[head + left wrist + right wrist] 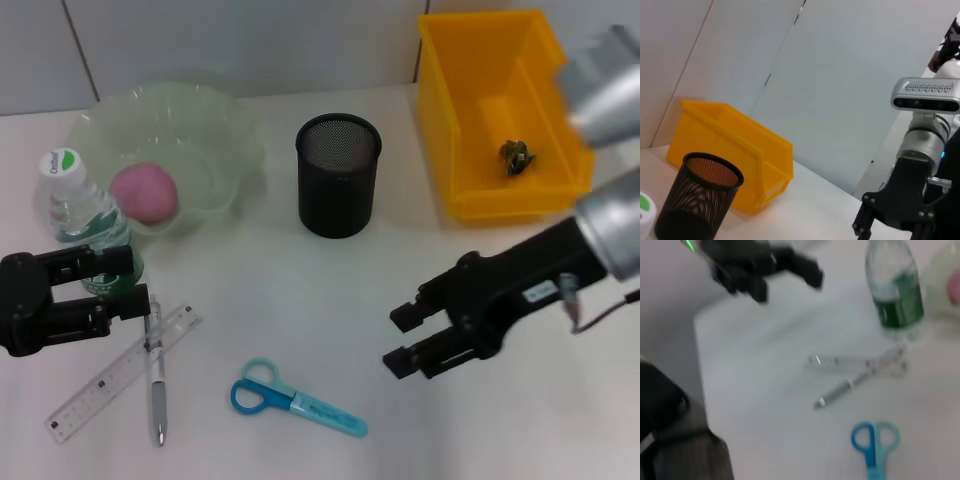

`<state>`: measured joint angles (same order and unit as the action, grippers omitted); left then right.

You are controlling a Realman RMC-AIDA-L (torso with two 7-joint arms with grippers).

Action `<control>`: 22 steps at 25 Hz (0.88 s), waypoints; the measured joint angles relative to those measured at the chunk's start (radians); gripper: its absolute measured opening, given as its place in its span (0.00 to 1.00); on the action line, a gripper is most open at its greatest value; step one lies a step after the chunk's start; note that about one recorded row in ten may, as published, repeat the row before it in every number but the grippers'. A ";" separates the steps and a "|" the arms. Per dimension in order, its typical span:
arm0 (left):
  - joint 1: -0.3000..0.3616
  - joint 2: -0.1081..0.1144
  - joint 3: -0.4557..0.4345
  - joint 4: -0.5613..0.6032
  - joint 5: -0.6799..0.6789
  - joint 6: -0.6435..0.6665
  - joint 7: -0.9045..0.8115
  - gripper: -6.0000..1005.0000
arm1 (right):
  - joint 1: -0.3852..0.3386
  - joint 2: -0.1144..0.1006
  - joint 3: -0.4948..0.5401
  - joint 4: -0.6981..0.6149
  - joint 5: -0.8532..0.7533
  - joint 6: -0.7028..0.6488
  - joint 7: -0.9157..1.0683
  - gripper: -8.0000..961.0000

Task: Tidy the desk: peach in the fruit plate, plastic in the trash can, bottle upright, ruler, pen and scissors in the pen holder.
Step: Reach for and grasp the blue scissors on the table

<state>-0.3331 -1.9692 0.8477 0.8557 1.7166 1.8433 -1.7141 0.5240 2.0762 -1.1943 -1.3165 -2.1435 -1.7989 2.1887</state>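
White desk surface is bounded at the back by a pale panelled wall, and the black mesh pen holder is taken as the landmark, set near the back edge at the middle. One yellow trash can is placed to the robot's right of the pen holder, close to the wall, and one small dark scrap of plastic is seen on its floor. One pale green fruit plate is set to the robot's left of the pen holder, with one pink peach lying in it. One bottle is stood upright at the plate's front left rim, farther left of the holder. In front of the pen holder and to its left, one clear ruler and one pen are laid crossed, the pen over the ruler. One pair of blue scissors is laid flat in front of the holder, apart from the pen. A wide bare strip is left between the pen holder and the scissors.

Two grippers are counted. The left gripper is held just beside the bottle's lower part, fingers spread with nothing between them. The right gripper is held above bare desk, in front of the holder and to its right, fingers parted and empty.
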 joint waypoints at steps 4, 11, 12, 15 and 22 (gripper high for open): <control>0.000 0.003 -0.001 0.001 0.000 -0.001 0.000 0.76 | 0.065 -0.001 -0.076 -0.028 -0.072 0.004 0.124 0.63; -0.001 0.004 -0.003 0.002 0.000 -0.001 -0.001 0.76 | 0.217 0.002 -0.247 -0.038 -0.229 0.019 0.349 0.63; -0.001 0.004 -0.003 0.002 0.000 -0.001 -0.001 0.76 | 0.232 0.002 -0.267 -0.036 -0.239 0.023 0.370 0.63; -0.001 0.004 -0.003 0.003 0.000 -0.001 -0.001 0.76 | 0.287 0.005 -0.370 -0.026 -0.257 0.044 0.443 0.63; -0.006 0.005 -0.011 0.004 0.000 -0.001 -0.005 0.76 | 0.358 0.010 -0.517 0.033 -0.254 0.087 0.524 0.63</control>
<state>-0.3392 -1.9644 0.8369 0.8593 1.7164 1.8421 -1.7190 0.8824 2.0865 -1.7110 -1.2835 -2.3971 -1.7115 2.7124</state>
